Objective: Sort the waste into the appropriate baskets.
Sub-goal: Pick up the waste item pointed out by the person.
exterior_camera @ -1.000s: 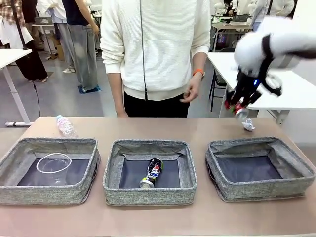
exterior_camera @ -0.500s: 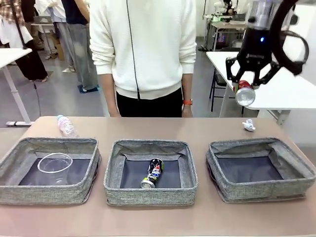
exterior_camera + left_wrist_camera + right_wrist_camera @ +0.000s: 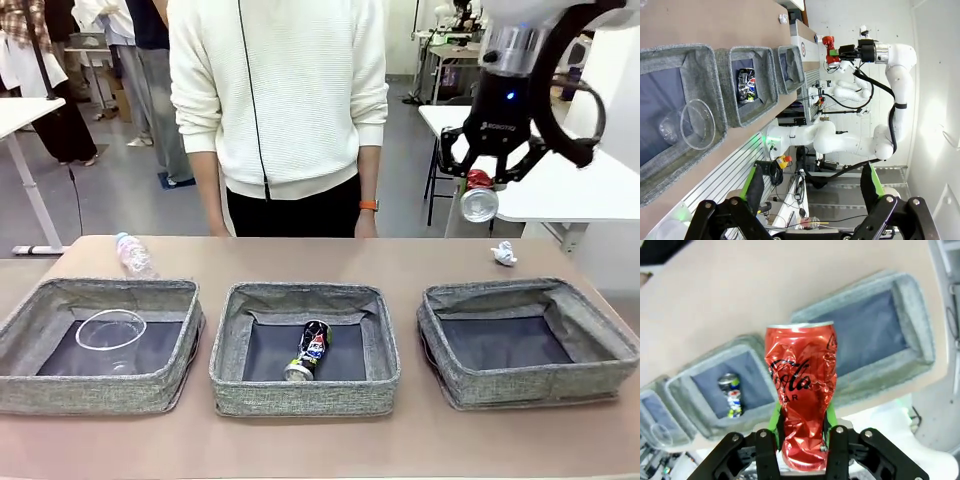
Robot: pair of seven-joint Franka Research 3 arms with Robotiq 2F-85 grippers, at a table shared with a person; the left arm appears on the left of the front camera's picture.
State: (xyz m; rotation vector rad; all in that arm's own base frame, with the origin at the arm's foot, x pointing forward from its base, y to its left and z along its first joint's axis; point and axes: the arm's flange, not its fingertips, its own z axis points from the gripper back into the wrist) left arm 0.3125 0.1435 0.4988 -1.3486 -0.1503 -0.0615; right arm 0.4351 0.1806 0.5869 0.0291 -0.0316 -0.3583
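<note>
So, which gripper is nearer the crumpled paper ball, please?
Right: the right gripper hangs high near the paper ball; the left gripper is off the table's opposite end.

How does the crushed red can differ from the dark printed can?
The crushed red can is red and dented; the dark printed can is dark with coloured print. The crushed red can is held aloft in the right gripper's fingers; the dark printed can lies in the middle basket. Both are drink cans.

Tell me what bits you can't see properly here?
- Front view: print on the dark can, too small to read.
- Front view: white scrap, too small to identify.
- Right wrist view: crushed red can, lower end hidden by the right fingers.
- Left wrist view: nearest basket, cut off by the edge.
</note>
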